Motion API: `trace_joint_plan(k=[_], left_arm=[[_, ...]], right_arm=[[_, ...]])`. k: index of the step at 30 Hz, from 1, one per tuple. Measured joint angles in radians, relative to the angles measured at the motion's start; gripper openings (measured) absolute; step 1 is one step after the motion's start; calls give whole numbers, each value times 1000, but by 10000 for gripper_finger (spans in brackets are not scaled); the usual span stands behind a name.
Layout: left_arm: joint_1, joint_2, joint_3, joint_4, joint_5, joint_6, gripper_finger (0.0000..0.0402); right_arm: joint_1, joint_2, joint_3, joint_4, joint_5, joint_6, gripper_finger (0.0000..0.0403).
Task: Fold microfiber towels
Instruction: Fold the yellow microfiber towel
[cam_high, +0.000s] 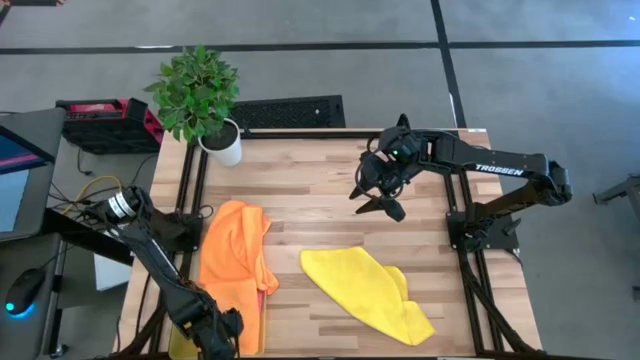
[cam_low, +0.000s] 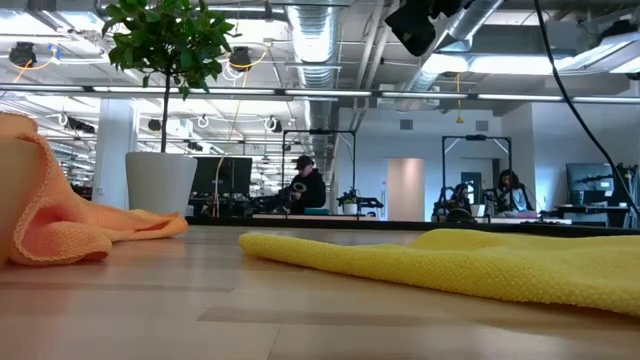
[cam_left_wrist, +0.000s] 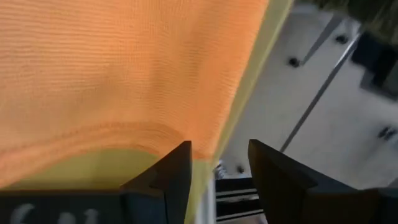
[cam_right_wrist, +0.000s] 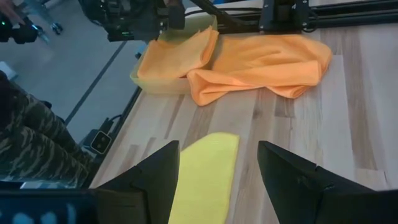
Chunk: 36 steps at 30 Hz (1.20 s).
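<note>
**Orange cloth in the tray, yellow one waiting**

Dark and parted, the fingers of our left tool (cam_left_wrist: 214, 171) hold nothing; they hang over the tray (cam_right_wrist: 163, 79) at the near-left corner of the counter (cam_high: 320, 170), where a folded orange towel (cam_right_wrist: 177, 55) lies inside. Our right tool (cam_right_wrist: 217, 165) is raised over the far-right part of the counter, also open and empty.

Just beside the tray, a second orange towel (cam_high: 235, 250) lies crumpled and touches the tray's rim. We see a sliver of pink (cam_high: 270, 285) under its edge. The yellow towel (cam_high: 365, 290) lies flat but skewed near the front, well apart from both tools.

We judge the main risk to be pinching the crumpled orange towel with the pink layer beneath, dragging both together. A pull near the rim could also shift the tray.
</note>
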Motion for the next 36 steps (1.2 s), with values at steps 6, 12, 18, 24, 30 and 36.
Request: trace_joint_plan(k=[6, 12, 18, 24, 30, 36], left_arm=[[4, -148, 0, -51, -242, -151, 150], [4, -295, 0, -167, -591, -247, 151], [36, -360, 0, -201, -748, -211, 151], [96, -369, 0, -245, -748, -107, 151], [146, -367, 0, -267, -708, -51, 151], [161, -366, 0, -269, -688, -43, 151]], right_arm=[[18, 0, 0, -2, 3, -13, 240], [130, 17, -36, -43, 46, -15, 240], [260, 69, -100, -39, 135, 66, 240], [344, 207, -93, 19, 134, 70, 240], [356, 353, -93, 35, 130, 62, 240], [343, 464, -90, 73, 130, -9, 240]])
